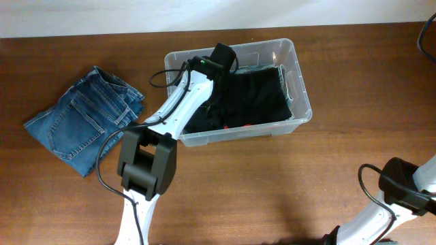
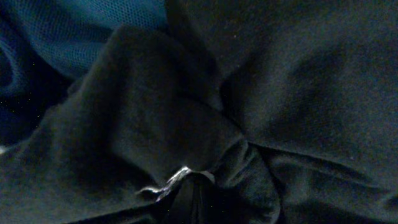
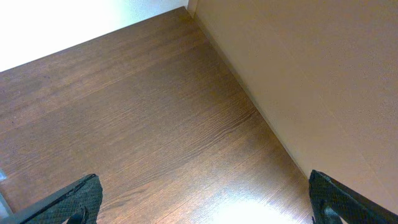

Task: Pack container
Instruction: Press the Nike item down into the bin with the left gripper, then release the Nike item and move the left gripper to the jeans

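The table (image 1: 272, 184) is brown wood. The container (image 1: 304, 95) sits toward its far edge, about mid-width, with a heap of black cloth (image 1: 255, 95) inside. Folded jeans (image 1: 85, 122) lie on the table to its left, a little apart. The left gripper (image 2: 189, 196) reaches down into the container, clenched on a pucker of the cloth (blue mesh (image 2: 81, 37) shows beside it). The right gripper (image 3: 208, 199) hangs spread wide over bare wood, holding nothing.

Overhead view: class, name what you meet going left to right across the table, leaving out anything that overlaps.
folded jeans → container → right arm
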You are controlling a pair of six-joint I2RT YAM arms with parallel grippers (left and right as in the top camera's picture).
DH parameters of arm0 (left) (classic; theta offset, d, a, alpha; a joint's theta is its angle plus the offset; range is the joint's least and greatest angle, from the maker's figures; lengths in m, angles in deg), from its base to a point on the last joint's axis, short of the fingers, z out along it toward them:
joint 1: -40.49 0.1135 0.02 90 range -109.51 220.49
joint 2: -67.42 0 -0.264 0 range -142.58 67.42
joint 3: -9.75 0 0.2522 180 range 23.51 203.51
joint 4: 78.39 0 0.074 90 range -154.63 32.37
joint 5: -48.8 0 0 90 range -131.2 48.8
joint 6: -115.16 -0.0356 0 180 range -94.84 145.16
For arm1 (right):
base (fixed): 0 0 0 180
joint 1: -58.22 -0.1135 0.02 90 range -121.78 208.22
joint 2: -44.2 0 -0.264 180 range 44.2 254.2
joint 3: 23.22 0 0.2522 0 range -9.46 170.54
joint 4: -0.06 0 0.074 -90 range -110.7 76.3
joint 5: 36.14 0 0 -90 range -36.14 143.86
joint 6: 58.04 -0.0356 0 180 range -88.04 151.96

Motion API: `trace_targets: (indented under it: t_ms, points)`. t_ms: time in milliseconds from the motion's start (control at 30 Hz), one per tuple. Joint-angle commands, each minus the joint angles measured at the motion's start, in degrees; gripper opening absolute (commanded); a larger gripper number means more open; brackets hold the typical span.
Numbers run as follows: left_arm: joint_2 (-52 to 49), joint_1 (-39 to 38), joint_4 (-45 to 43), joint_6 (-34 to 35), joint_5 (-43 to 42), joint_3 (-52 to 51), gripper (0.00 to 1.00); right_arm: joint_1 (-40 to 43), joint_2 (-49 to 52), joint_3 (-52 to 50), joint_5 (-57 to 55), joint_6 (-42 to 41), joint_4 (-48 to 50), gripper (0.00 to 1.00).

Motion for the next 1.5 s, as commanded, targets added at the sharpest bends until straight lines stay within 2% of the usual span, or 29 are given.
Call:
trace_targets:
  t_ms: [0,100,233,533,733,900,1033,1167,1467]
  points:
    - [-1.84,0.33,2.82,-2.08,-1.25,1.86,0.0,0.11,0.04,-0.09,-0.48,-0.04,-0.33,0.98]
    - [4.52,0.83,6.93,-2.05,0.76,6.56,0.0,0.11,0.04,-0.09,-0.48,-0.04,-0.33,0.98]
    - [12.02,1.29,9.57,-2.08,1.18,7.5,0.0,0.11,0.04,-0.09,-0.48,-0.04,-0.33,0.98]
    - [14.51,1.29,13.07,-1.97,2.6,4.81,0.0,0.11,0.04,-0.09,-0.48,-0.04,-0.33,0.98]
    - [14.51,1.11,6.8,-1.55,-0.57,-5.97,0.0,0.11,0.04,-0.09,-0.48,-0.04,-0.33,0.98]
    - [14.51,1.25,-5.77,-0.24,-2.89,-21.05,0.01,0.11,0.04,-0.09,-0.48,-0.04,-0.33,0.98]
    - [14.51,1.29,-12.11,-0.31,-2.86,-28.13,0.0,0.11,0.04,-0.09,-0.48,-0.04,-0.35,0.98]
    - [14.86,1.57,-11.74,-0.33,-3.06,-26.91,0.0,0.11,0.04,-0.09,-0.48,-0.04,-0.33,0.98]
    - [22.12,7.02,-2.73,-0.33,-3.43,-12.92,0.0,0.11,0.04,-0.09,-0.48,-0.04,-0.33,0.98]
